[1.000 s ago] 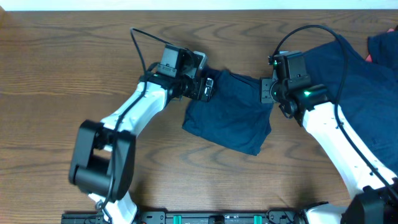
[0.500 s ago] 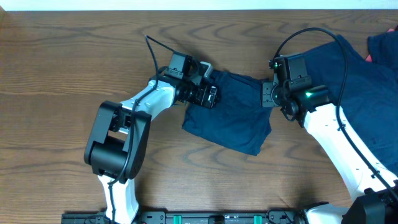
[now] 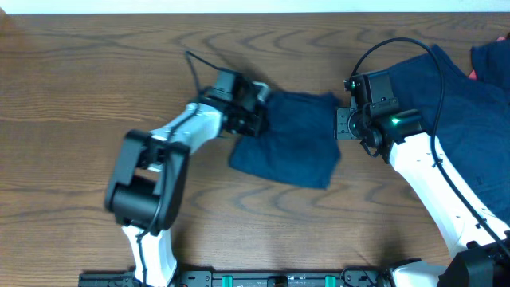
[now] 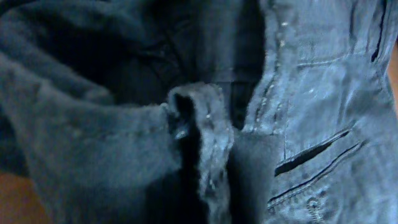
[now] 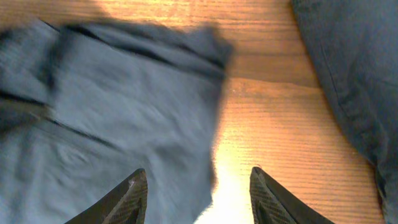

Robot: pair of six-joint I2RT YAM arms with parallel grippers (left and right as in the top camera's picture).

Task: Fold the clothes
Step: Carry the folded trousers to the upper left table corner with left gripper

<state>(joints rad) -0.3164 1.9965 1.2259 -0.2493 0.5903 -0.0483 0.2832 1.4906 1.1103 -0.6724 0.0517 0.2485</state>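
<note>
A folded piece of the clothes (image 3: 288, 142), dark navy and wrinkled, lies mid-table. My left gripper (image 3: 256, 118) is at its upper left edge and shut on it. In the left wrist view cloth fills the frame and hides the fingers; a pinched ridge of fabric (image 4: 200, 146) runs up the middle. My right gripper (image 3: 341, 124) hangs open at the piece's right edge. Its left fingertip (image 5: 134, 194) is over the cloth (image 5: 112, 124), and its right fingertip is over bare wood.
A larger spread of navy clothes (image 3: 470, 112) covers the right side of the wooden table (image 3: 80, 96), under the right arm, and shows at the right of the right wrist view (image 5: 348, 68). A pink scrap (image 3: 476, 74) peeks out at the far right.
My left gripper pushed onto the folded piece's left edge and went from open to shut on it. The piece shifted slightly left and squared up. The right arm stayed put.
</note>
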